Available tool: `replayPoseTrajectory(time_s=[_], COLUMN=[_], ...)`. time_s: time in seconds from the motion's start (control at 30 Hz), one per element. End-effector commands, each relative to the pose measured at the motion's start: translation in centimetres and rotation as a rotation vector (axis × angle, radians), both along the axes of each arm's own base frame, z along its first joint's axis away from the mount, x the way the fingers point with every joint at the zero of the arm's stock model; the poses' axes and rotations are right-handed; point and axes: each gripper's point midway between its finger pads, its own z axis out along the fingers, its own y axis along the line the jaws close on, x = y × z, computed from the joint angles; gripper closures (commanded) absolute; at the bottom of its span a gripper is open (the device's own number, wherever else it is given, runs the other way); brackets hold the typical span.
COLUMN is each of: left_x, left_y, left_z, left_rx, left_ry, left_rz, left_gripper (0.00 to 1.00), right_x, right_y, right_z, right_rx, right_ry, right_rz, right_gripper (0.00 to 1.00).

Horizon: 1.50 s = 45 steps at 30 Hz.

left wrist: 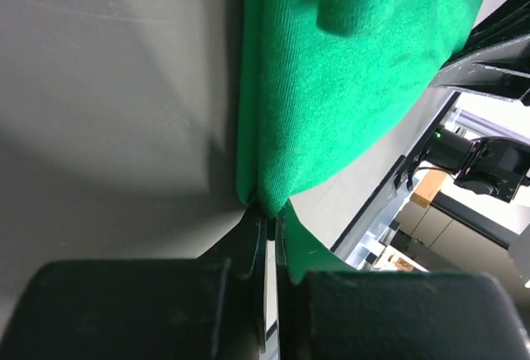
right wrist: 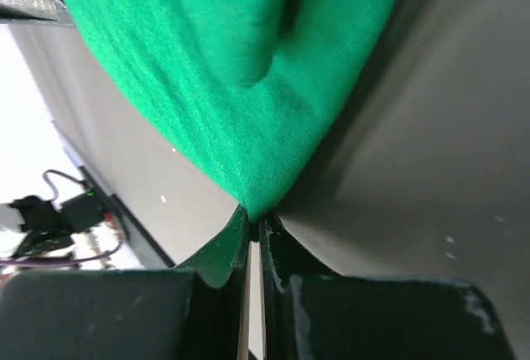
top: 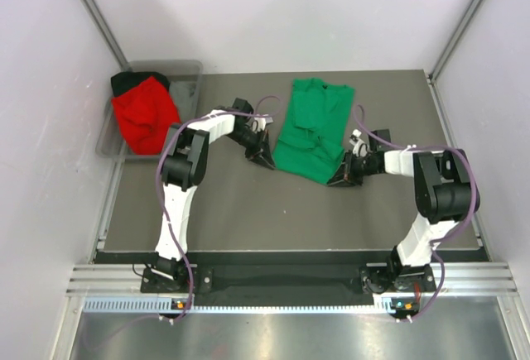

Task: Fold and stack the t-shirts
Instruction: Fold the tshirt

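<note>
1. The green t-shirt [top: 313,128] lies rumpled, partly folded, mid-table [top: 232,203]. From above I can't see its near corners, as the pincers cover them.
2. My left gripper [left wrist: 269,215] is clamped onto the near-left corner, and cloth runs straight out of the tips.
3. My right gripper [right wrist: 255,219] is pinched tight on the near-right corner.
4. Far left, the red t-shirt [top: 145,116] sits in the grey bin [top: 190,74]. The black t-shirt [top: 124,81] barely peeks out behind it.
</note>
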Motion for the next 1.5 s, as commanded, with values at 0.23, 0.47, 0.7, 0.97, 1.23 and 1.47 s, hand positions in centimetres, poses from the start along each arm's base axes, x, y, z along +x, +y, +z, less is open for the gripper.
replayPoseTrajectory(time_s=[0.23, 0.47, 0.7, 0.97, 1.23, 1.47], left_x=[-0.9, -2.7, -4.0, -3.9, 0.4, 7.7], left_y=[0.1, 0.0, -0.5, -0.4, -1.8, -2.5], left_z=[8.6, 12.2, 14.3, 13.6, 12.7, 12.3], left_rx=[-0.070, -0.060, -0.067, -0.058, -0.030, 0.040], left_ry=[-0.257, -0.380, -0.446, -0.446, -0.465, -0.612], left_rz=[0.036, 0.022, 0.003, 0.007, -0.036, -0.022], left_gripper=[1.00, 1.00, 1.00, 1.00, 1.00, 1.00], right_x=[3.7, 2.4, 0.7, 1.3, 5.1, 10.0], right_y=[-3.2, -3.8, -3.7, -4.2, -5.6, -6.1], right_z=[8.9, 12.9, 15.8, 14.7, 13.1, 13.2], right_rx=[-0.126, -0.133, -0.117, -0.121, -0.132, -0.148], right_ry=[-0.356, -0.445, -0.485, -0.490, -0.465, -0.550], right_rz=[0.073, 0.071, 0.070, 0.066, 0.048, 0.037], right_gripper=[1.00, 1.00, 1.00, 1.00, 1.00, 1.00])
